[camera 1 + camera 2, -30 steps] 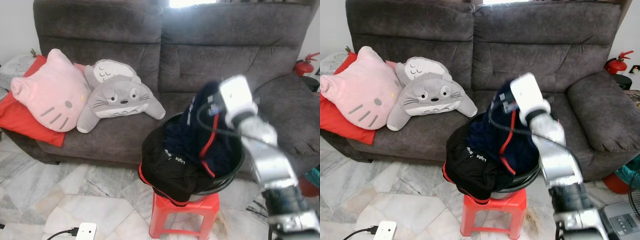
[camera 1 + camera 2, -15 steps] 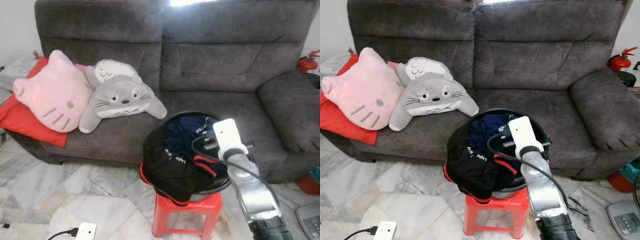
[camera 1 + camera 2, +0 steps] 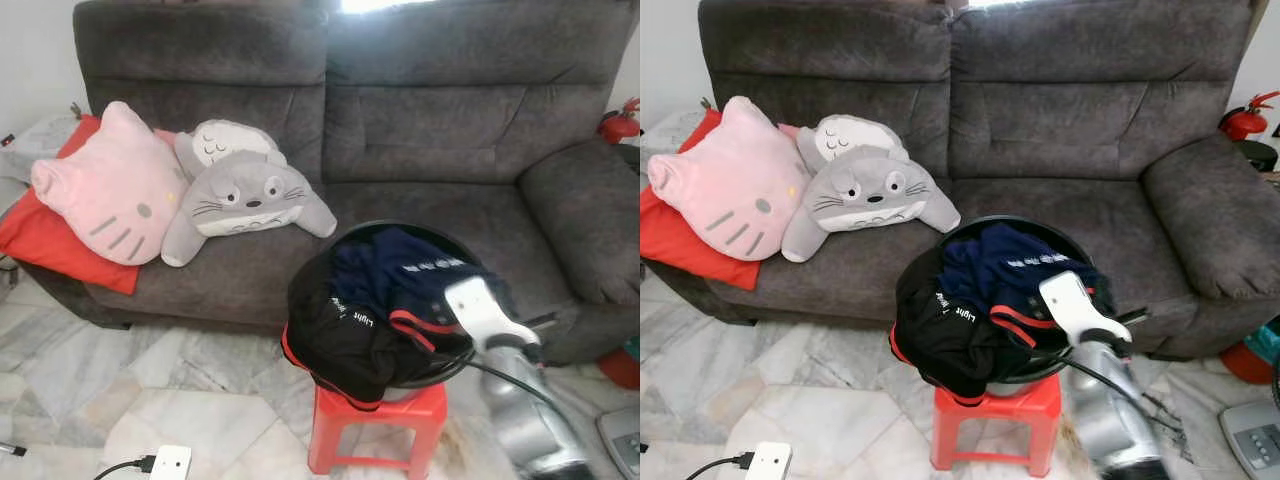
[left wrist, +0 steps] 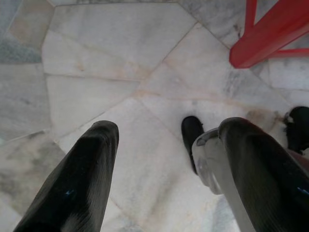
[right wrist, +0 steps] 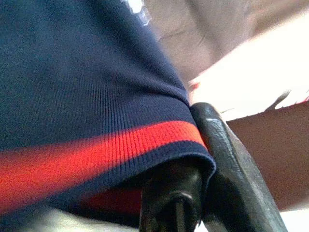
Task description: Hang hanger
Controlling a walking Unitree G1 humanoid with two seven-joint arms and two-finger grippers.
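While the right hand (image 5: pixel 193 193) pinches the red-banded hem of a navy garment (image 3: pixel 1005 262) between its closed black fingers (image 5: pixel 231 159), no hanger can be made out anywhere near the basket (image 3: pixel 455 360), so its place, heading and long axis cannot be told from these pictures. That basket sits heaped with dark clothes on a red stool (image 3: pixel 375 425) just in front of the grey sofa (image 3: pixel 430 120), a black garment (image 3: pixel 335 335) spilling over the basket's rim on the side toward the plush cushions (image 3: pixel 240 195). The worry, as I judge it, is a tug on the hem dragging the whole pile or tipping the basket off the narrow stool, since the cloth lies tangled. The left hand (image 4: pixel 164 159) hangs low beside the stool leg, above the marble floor (image 4: pixel 96 72), fingers spread apart and holding nothing.
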